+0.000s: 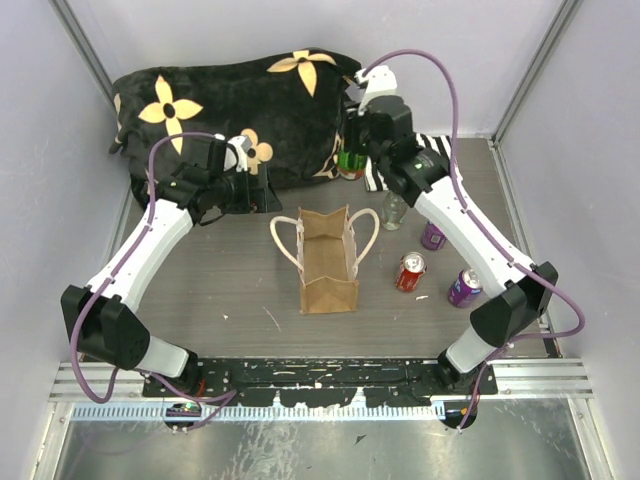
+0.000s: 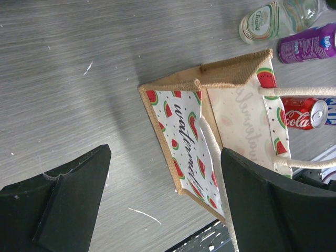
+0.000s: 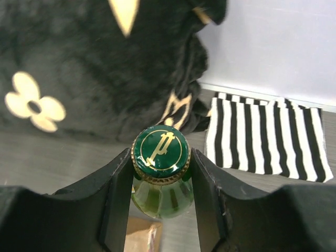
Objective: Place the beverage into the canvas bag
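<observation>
The beverage is a green glass bottle [image 3: 160, 194] with a green and gold cap [image 3: 160, 148]. My right gripper [image 3: 160, 157] is shut on its neck just under the cap. In the top view the bottle [image 1: 350, 163] hangs under my right gripper [image 1: 354, 148] beside the cushion, behind the bag. The canvas bag [image 1: 326, 262] stands upright and open mid-table, with its rope handles spread to either side. My left gripper [image 1: 262, 190] hovers open to the bag's back left. In the left wrist view the bag [image 2: 186, 131], with watermelon print on its outside, lies between and beyond my left gripper [image 2: 165, 157].
A black flowered cushion [image 1: 240, 105] fills the back. A striped cloth [image 1: 440, 150] lies at the back right. Right of the bag are a clear bottle [image 1: 394, 210], a red cola can [image 1: 410, 271] and two purple cans [image 1: 433, 236] [image 1: 464, 287].
</observation>
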### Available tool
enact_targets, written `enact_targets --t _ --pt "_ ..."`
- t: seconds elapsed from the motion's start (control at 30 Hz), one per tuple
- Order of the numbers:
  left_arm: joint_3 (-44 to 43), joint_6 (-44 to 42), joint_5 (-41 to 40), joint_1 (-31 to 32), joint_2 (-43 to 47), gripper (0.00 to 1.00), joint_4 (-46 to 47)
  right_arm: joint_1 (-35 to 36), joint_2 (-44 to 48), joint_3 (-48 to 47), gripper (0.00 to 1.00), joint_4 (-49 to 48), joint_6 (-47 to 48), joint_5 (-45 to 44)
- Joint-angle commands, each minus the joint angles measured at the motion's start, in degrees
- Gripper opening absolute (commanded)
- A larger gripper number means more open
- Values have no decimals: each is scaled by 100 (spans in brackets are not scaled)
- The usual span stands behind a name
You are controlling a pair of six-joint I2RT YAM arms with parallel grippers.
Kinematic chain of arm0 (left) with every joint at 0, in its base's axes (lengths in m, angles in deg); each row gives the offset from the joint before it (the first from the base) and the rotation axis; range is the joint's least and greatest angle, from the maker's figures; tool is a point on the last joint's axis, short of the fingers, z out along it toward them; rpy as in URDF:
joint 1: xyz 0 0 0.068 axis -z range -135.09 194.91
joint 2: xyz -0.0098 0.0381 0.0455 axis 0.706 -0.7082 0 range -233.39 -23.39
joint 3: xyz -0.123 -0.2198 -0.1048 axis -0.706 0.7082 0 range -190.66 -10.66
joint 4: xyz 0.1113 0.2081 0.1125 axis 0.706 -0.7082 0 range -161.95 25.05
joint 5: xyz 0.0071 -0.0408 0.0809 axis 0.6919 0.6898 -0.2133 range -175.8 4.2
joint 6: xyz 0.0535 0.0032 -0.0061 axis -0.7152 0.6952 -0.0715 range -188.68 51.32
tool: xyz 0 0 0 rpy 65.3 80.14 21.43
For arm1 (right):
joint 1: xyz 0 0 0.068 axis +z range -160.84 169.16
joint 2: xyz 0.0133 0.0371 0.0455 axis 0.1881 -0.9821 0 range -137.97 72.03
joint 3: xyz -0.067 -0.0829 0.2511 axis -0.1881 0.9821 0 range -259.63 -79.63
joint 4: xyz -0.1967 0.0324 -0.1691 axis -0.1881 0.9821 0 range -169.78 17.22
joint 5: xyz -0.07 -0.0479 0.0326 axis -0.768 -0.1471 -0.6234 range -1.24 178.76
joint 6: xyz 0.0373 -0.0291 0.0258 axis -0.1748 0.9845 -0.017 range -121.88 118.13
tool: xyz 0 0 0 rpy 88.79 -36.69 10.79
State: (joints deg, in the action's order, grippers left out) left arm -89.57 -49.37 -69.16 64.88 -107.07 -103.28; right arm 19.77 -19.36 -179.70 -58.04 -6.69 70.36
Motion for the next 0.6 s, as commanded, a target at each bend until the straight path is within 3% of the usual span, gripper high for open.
enact_targets --t 0.0,0.33,0.57 --pt "119 71 149 -1 232 93 158 658 705 -216 1 -803 48 -443" --pt "175 73 177 -1 270 93 156 2022 1097 688 1 -792 -281 -1310" --pt "202 89 212 -1 249 92 151 2375 1226 1216 1 -887 -516 -1663"
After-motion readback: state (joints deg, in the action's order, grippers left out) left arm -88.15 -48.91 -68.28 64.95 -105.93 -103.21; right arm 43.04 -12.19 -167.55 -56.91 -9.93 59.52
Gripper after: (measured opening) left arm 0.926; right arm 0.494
